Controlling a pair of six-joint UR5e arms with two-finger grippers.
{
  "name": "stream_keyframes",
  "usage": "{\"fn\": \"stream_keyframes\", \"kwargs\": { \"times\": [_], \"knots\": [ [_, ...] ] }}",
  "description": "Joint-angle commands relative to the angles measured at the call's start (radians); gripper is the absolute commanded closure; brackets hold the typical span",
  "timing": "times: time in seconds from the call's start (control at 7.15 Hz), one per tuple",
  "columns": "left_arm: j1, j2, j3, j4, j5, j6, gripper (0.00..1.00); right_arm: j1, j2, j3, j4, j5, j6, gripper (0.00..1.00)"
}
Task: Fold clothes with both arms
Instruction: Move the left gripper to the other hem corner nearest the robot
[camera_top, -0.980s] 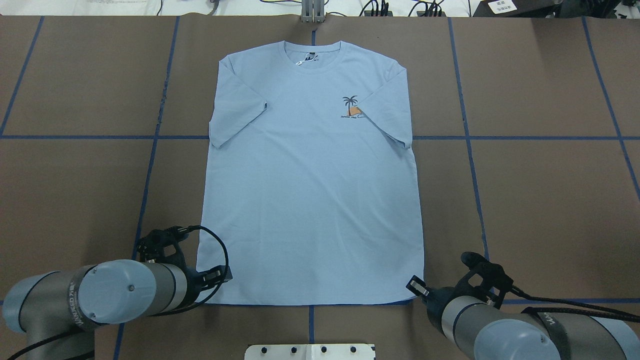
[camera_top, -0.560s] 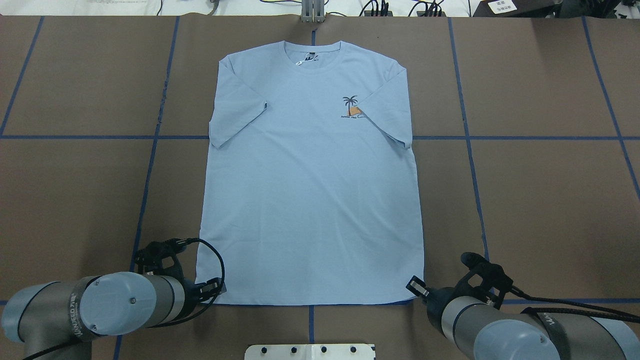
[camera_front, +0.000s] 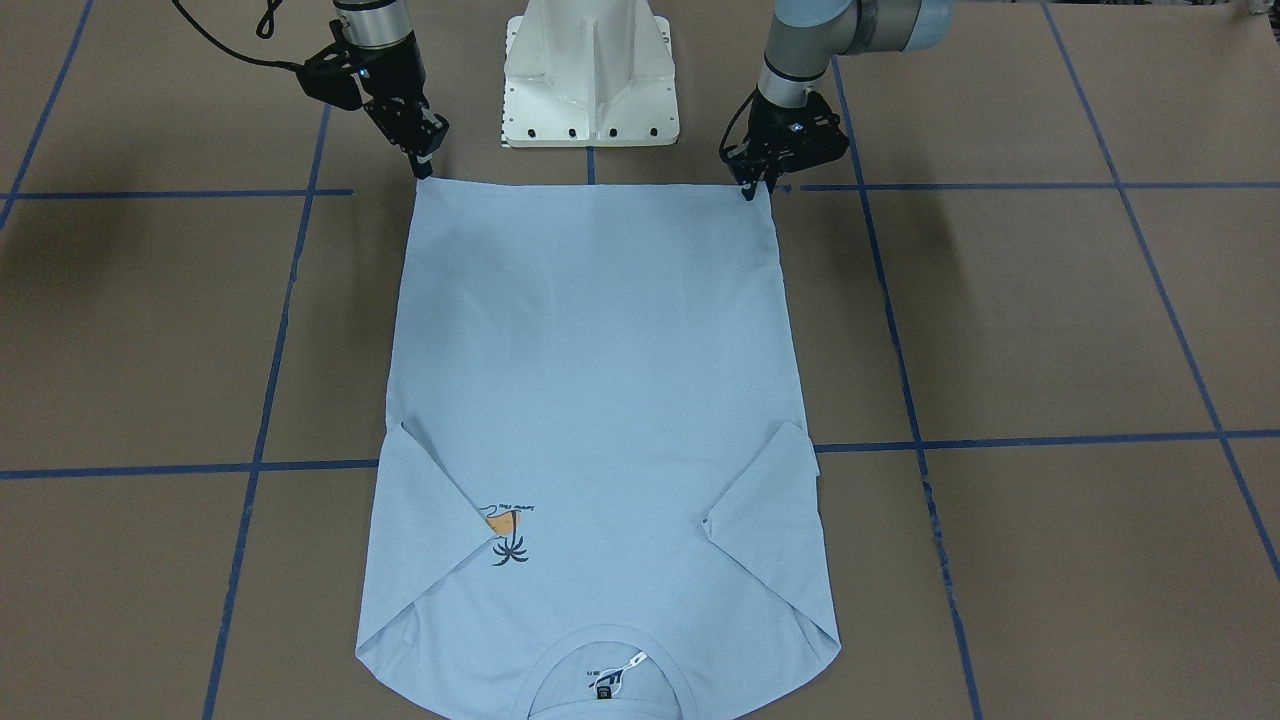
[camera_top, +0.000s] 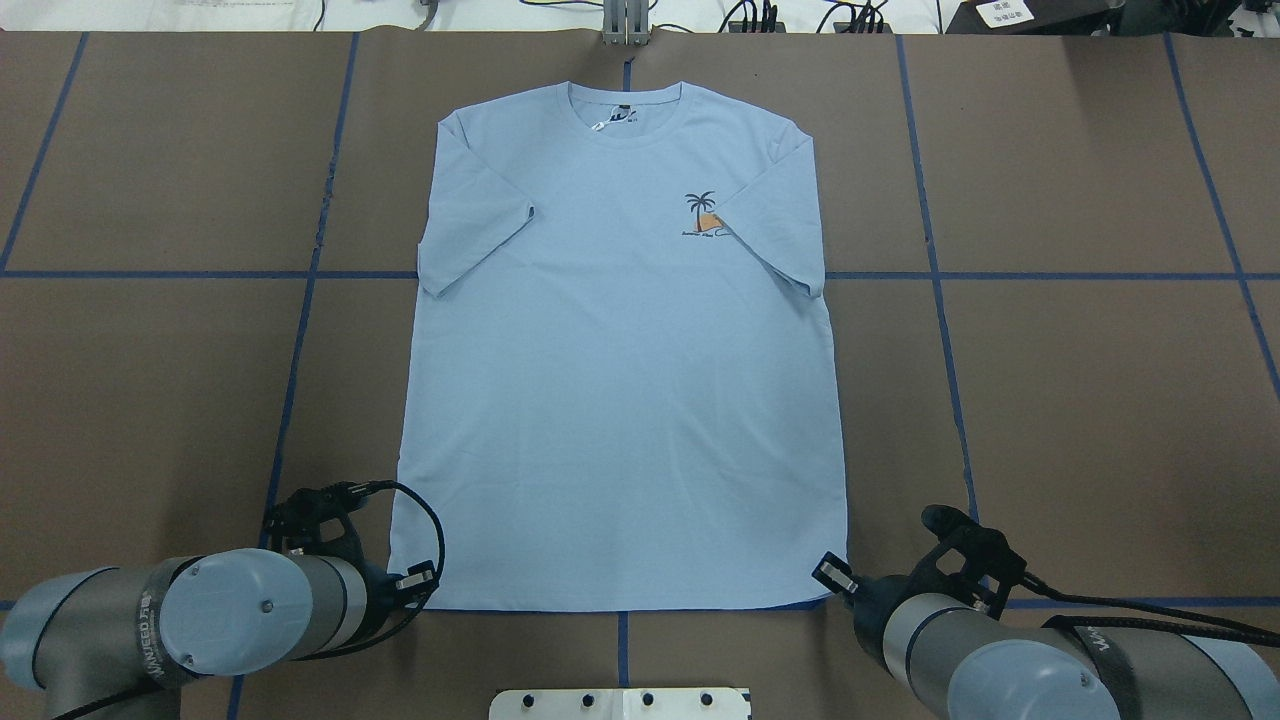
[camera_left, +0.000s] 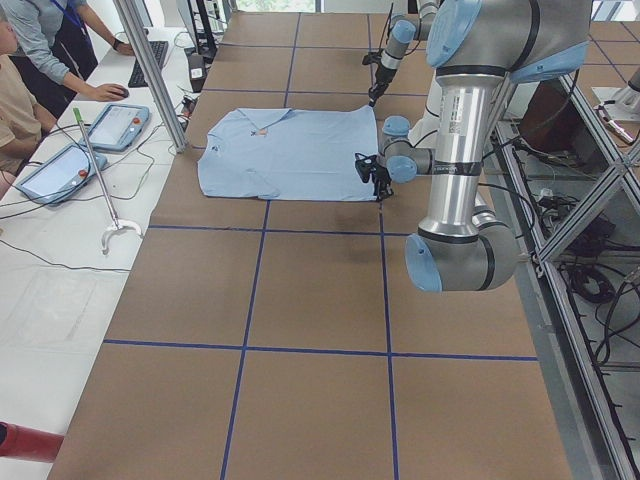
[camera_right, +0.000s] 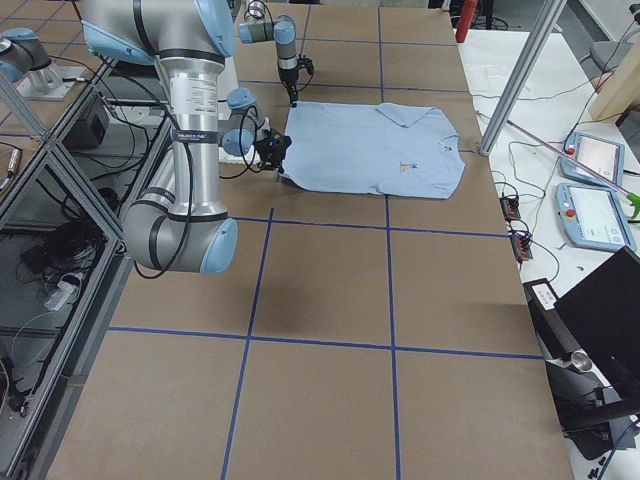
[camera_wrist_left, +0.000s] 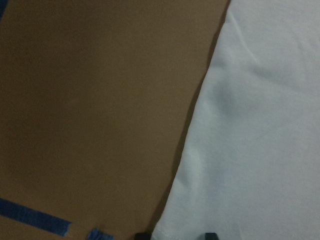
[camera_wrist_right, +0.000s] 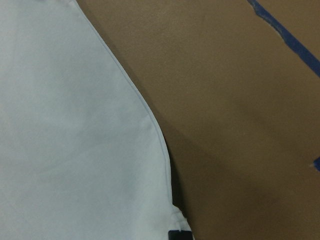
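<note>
Flat T-shirt (camera_top: 620, 380), left fingers (camera_front: 748, 188) apart at hem corner, right fingers (camera_front: 423, 160) clamping opposite corner

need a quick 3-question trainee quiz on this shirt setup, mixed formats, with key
1. True or false: the shirt lies print side up, with its collar at the end away from the base.
2. Where are the left end effector and the right end effector? A) at the sleeves B) at the shirt's bottom corners C) at the collar
3. Short answer: how do the sleeves lie?
Key: 1 true. 2 B. 3 both folded in over the body of the shirt.
</note>
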Motion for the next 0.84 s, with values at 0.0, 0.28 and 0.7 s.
{"fn": "stream_keyframes", "kwargs": {
  "times": [0.0, 0.28, 0.7],
  "knots": [
    [0.000, -0.003, -0.054, 0.052, -0.009, 0.002, 1.00, 0.000, 0.001, 0.014, 0.001, -0.001, 0.003, 1.00],
    [0.005, -0.014, -0.058, 0.052, -0.010, 0.002, 1.00, -0.015, -0.006, 0.030, 0.000, 0.001, 0.003, 1.00],
    [0.005, -0.044, -0.111, 0.055, -0.016, 0.002, 1.00, -0.066, -0.035, 0.143, -0.054, 0.038, 0.004, 1.00]
  ]
}}
